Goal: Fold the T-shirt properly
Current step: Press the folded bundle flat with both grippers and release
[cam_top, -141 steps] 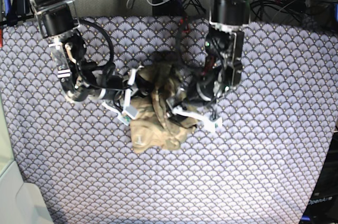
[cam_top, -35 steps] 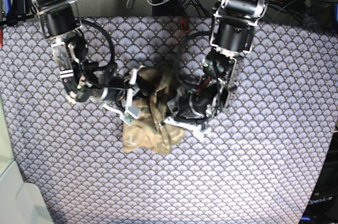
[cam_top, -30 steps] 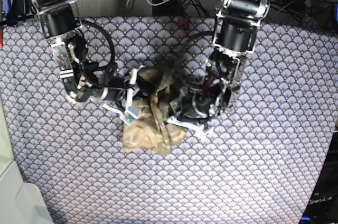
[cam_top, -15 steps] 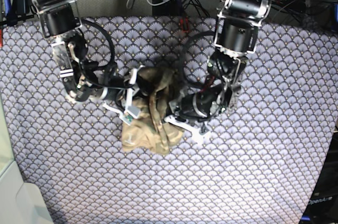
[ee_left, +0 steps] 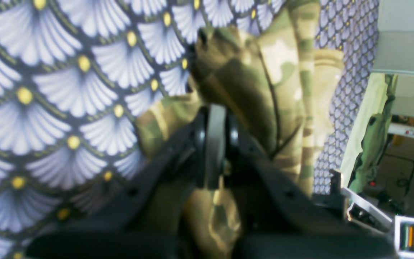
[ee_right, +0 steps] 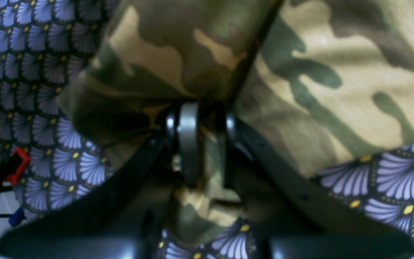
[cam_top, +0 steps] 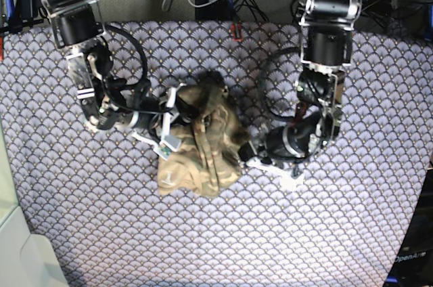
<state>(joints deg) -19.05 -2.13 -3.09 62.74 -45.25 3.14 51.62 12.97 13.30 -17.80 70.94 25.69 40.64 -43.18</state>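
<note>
- Our left gripper [ee_left: 212, 144] has its jaws pressed together on a fold of the T-shirt [ee_left: 264, 82]; in the left wrist view the cloth bunches up between and beyond the jaws, so we read this as a pinch on the shirt's right edge.
- Our right gripper [ee_right: 199, 144] is nearly closed, with camouflage cloth caught between its fingers [ee_right: 189, 140]; we judge it is pinching the shirt's left edge.
- In the base view the left gripper [cam_top: 252, 153] sits at the right side of the T-shirt [cam_top: 199, 148] and the right gripper [cam_top: 169, 121] at its left side, so the two grips face each other across the bundle, probably to pull it apart.
- The shirt lies crumpled in a heap near the middle of the table cloth [cam_top: 325, 233], tan below and greener above; no sleeve or hem is laid out flat, so we judge the folding proper has not begun and the cloth must first be spread.
- Beyond the shirt the patterned cloth [ee_left: 49, 90] covers the table on all sides, with the arms reaching in from the far edge.
- A risk we see: either pinch may hold several layers at once, so pulling could drag the heap instead of opening it.
</note>
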